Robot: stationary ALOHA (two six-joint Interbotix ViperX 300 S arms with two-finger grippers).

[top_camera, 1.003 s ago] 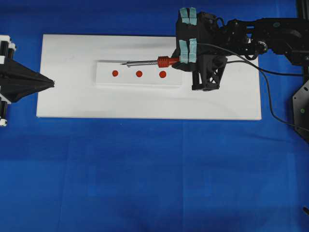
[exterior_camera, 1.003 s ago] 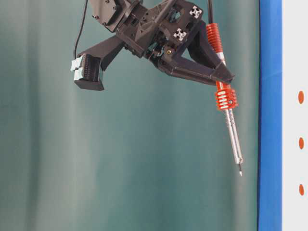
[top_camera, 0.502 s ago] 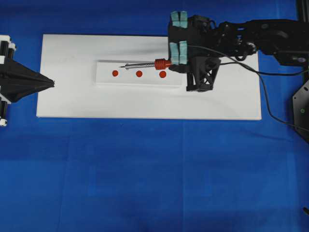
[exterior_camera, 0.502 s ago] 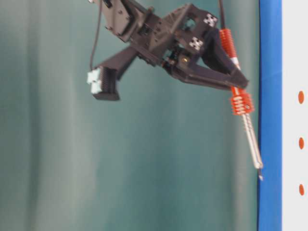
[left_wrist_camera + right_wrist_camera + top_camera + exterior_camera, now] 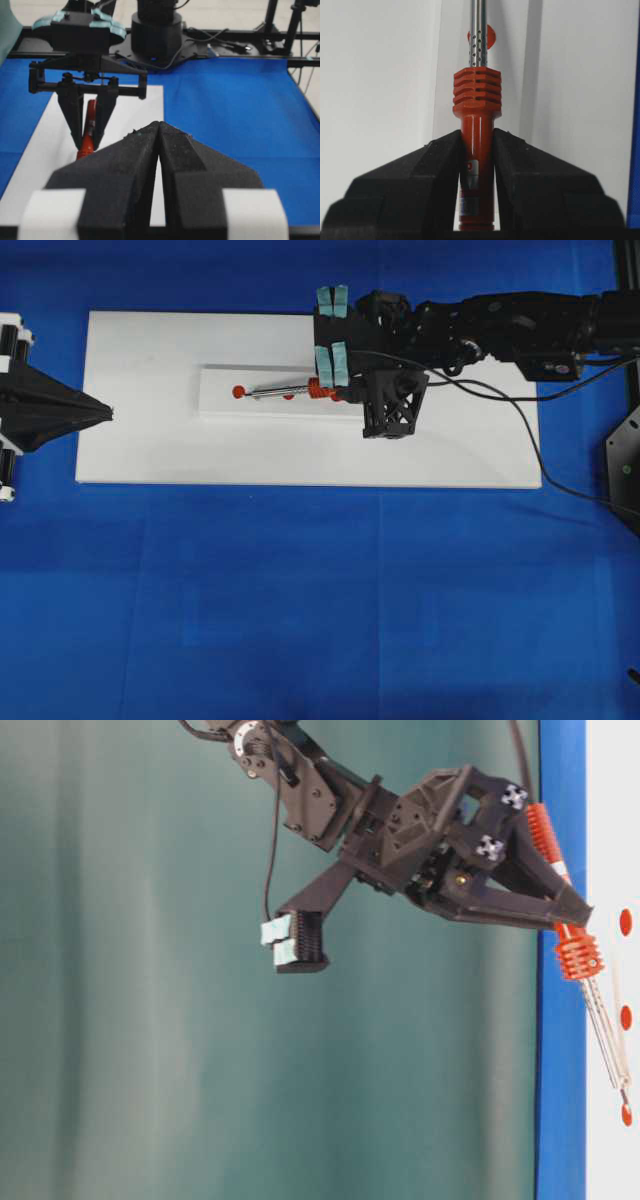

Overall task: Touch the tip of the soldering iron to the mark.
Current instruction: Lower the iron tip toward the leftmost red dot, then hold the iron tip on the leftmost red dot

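Note:
My right gripper (image 5: 350, 392) is shut on the red-orange ribbed handle of the soldering iron (image 5: 300, 391), which also shows in the right wrist view (image 5: 476, 95). Its silver shaft runs left over a raised white strip (image 5: 215, 405) that bears red dot marks. The tip (image 5: 247, 393) lies at the edge of the leftmost red mark (image 5: 238, 391). In the table-level view the tip (image 5: 625, 1098) is right by the lowest mark (image 5: 626, 1115); I cannot tell whether they touch. My left gripper (image 5: 105, 412) is shut and empty at the board's left edge.
The strip lies on a white board (image 5: 150, 450) on a blue cloth (image 5: 300, 590). The iron's black cord (image 5: 530, 440) trails right off the board. The shaft and handle partly cover the other marks from above; two more marks (image 5: 626, 1017) show in the table-level view.
My right gripper has moved left and down with the iron. The tip went from above the strip's far edge to the leftmost red mark. The left arm has not moved.

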